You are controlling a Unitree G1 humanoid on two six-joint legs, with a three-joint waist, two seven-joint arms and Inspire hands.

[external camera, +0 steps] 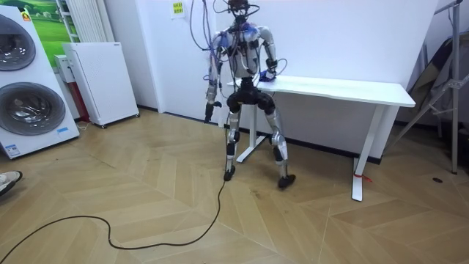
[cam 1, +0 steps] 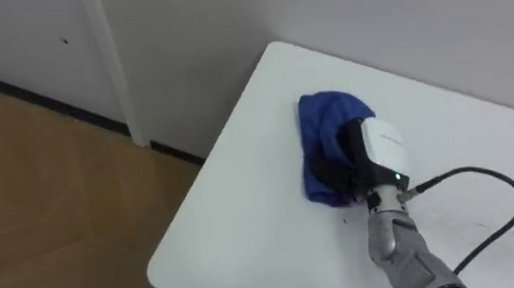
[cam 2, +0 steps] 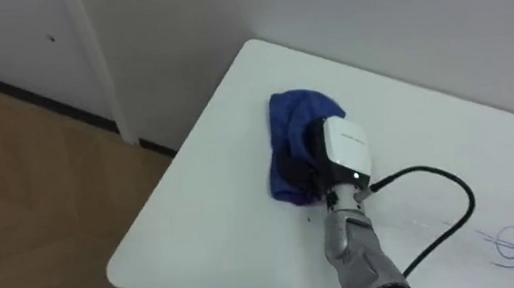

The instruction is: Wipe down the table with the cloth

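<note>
Now the job is in the wiping step. Closest to the camera, the right hand [cam 1: 376, 151] comes in from 5 o'clock and rests on top of the blue cloth [cam 1: 322, 123]. The hand covers the near half of the cloth. I cannot tell if it grips the cloth or just presses down on it, because the bunched cloth hides the underside of the hand.

The cloth is all scrunched up. It sits on the white table [cam 1: 243, 215], close to the far corner, and the free part of it sticks out at 11 o'clock from the hand.

At 4 o'clock from the cloth, well apart from it, there is a thin blue scribble [cam 2: 507, 242] on the table top. It may be pen marks, but it is too faint to be sure.

Farther off, at 9 o'clock, the wooden floor [cam 1: 57, 190] shows past the table edge, and the white wall [cam 1: 365, 15] stands behind the corner.

In the room view the robot stands at the end of the table, and its left hand [external camera: 209, 112] hangs by its side. That hand is too small to read.

I think the next move should be to push the cloth flat across the table toward 4 o'clock, pressing down all the way, so it rubs over the scribble.
</note>
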